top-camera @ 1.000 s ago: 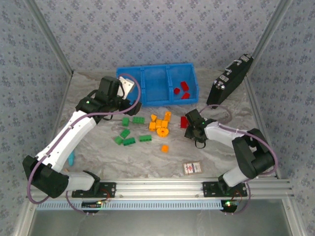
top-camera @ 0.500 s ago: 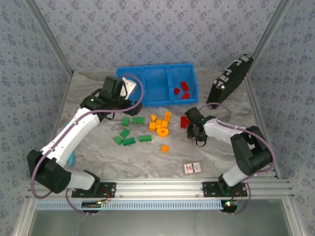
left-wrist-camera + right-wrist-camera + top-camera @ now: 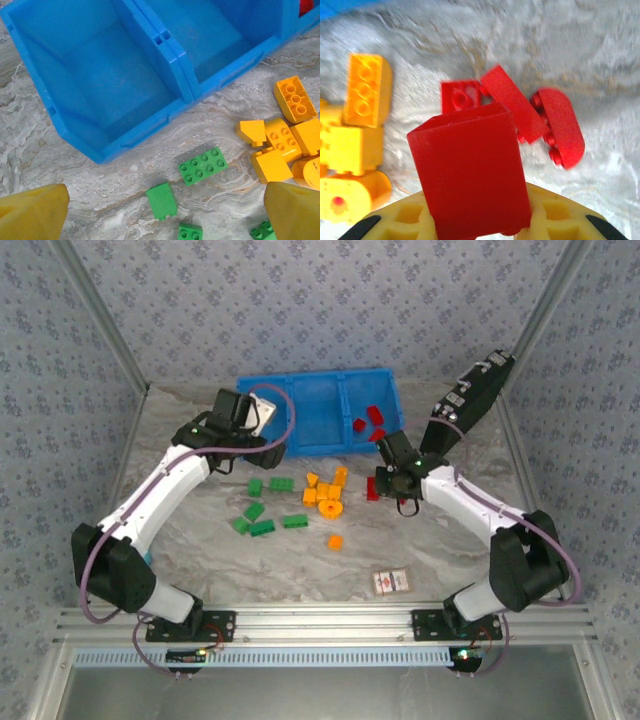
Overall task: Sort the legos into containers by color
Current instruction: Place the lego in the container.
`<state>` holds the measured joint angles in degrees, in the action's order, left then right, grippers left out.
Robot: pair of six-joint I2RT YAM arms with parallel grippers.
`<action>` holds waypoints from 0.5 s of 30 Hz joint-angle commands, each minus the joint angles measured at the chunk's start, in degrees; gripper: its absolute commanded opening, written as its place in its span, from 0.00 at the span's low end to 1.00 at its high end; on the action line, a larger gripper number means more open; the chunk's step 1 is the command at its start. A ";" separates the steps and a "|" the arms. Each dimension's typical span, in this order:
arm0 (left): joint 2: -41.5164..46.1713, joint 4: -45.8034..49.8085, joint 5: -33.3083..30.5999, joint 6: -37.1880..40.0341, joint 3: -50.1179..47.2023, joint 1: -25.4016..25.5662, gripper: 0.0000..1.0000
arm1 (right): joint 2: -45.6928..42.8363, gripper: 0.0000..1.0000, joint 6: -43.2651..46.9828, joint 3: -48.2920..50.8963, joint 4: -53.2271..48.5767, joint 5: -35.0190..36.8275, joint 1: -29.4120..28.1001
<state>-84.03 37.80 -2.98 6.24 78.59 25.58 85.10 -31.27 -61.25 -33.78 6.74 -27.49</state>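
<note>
- No legible words, brands or numbers anywhere.
- Markings on red-and-white card [image 3: 390,582]: too small to read.
- Pale labels on black device [image 3: 468,405]: illegible.

Left pincer [image 3: 162,212] spread wide; right pincer [image 3: 475,222] clamps red brick [image 3: 470,170].

— What is everything resting on?

— A grey-white marbled tabletop [image 3: 300,570]. Toward its far side sits a bright blue plastic tray of three square compartments [image 3: 316,412].

— And loose on the marble?

— Six small green plastic bricks [image 3: 263,528] are scattered left of centre, in front of the tray. Just to their right is a cluster of orange-yellow plastic bricks [image 3: 325,490], with a single small orange piece [image 3: 334,541] lying apart, nearer the front. A few small red plastic bricks [image 3: 560,125] lie just beside the orange cluster, on its right.

— Anything else?

— A small flat red-and-white card [image 3: 390,581] near the front edge, and a black rectangular device [image 3: 468,405] standing tilted at the far right corner.
</note>
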 commanded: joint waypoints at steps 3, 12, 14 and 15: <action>-2.02 0.35 1.91 1.66 3.85 -1.54 1.00 | 7.38 0.27 8.54 -10.95 0.79 -0.01 3.32; -5.47 2.67 0.69 2.70 7.59 -1.94 1.00 | 28.19 0.27 15.88 -32.67 2.56 -4.27 8.23; -6.79 4.15 -0.43 2.64 9.13 -1.94 1.00 | 32.73 0.27 15.72 -36.74 2.08 -4.84 9.00; -7.52 5.22 -0.63 2.55 10.31 -1.98 1.00 | 34.42 0.27 15.67 -38.12 1.97 -5.05 9.32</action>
<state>-90.17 40.07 -2.59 7.92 85.56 23.88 115.35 -17.76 -95.37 -30.68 3.62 -19.07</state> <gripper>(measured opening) 0.999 0.301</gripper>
